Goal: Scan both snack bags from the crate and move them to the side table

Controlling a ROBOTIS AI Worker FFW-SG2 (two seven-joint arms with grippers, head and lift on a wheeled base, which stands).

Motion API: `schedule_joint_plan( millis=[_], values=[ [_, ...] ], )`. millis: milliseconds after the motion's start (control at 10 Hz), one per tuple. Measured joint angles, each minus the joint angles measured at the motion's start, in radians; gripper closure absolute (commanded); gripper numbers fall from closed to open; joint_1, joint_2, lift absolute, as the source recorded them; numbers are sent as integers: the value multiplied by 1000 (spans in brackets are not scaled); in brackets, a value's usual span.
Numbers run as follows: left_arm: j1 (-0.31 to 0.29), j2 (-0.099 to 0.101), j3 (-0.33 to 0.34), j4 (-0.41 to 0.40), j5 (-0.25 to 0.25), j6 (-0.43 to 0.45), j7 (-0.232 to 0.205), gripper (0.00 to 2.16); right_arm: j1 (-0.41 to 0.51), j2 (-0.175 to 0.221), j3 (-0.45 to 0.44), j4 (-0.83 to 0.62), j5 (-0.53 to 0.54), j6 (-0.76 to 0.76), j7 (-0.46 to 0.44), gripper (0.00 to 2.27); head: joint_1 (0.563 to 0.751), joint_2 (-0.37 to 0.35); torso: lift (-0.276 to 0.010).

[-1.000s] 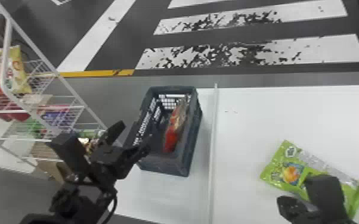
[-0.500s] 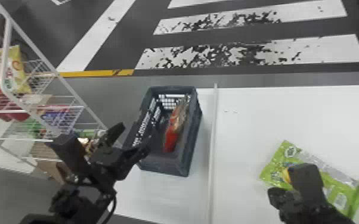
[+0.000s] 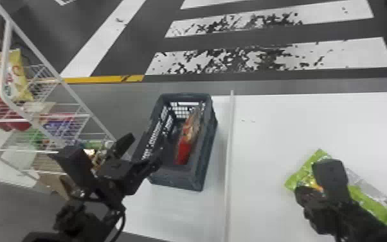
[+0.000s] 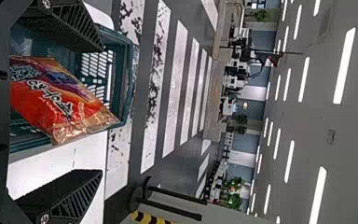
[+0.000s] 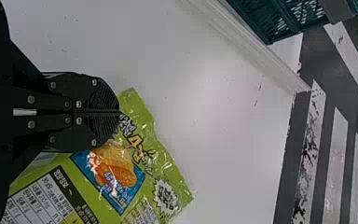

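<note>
In the head view my left gripper stands at the left side of the dark crate. A red snack bag stands on edge inside that crate. The left wrist view has my left gripper open, the orange-red bag beyond its parted fingers and nothing gripped. On the right, my right gripper is over the green snack bag, which lies flat on the white table. In the right wrist view my right gripper is shut, its fingertips together above the green bag, partly hiding it.
A raised white strip runs between the crate and the white table. At the left stands a white wire rack with several snack bags, close to my left arm. Beyond lies a striped floor.
My right gripper has shifted left and then farther forward over the green bag, now covering more of its printed middle. The left gripper, the crate and the red bag have stayed put, but the green bag has shifted right and turned a little.
</note>
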Motion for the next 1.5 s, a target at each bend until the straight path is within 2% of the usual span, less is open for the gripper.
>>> schedule_joint_plan(
  millis=[400,800,1000,1500],
  values=[
    [2,0,-1,-1,-1,-2,-1,70,-69,29,-63,87,-3,-18,-24,2246,695,350,-29],
    [2,1,-3,-2,-1,-3,-2,70,-94,25,-150,102,-31,-10,-24,2246,695,287,-29],
    [2,1,-3,-2,-1,-4,-3,70,-72,20,-175,88,-41,-11,-21,2246,695,270,-29],
    [-10,6,-14,8,-1,-5,-3,70,58,-4,-209,-162,-77,72,-21,2246,695,275,-29]
  ],
)
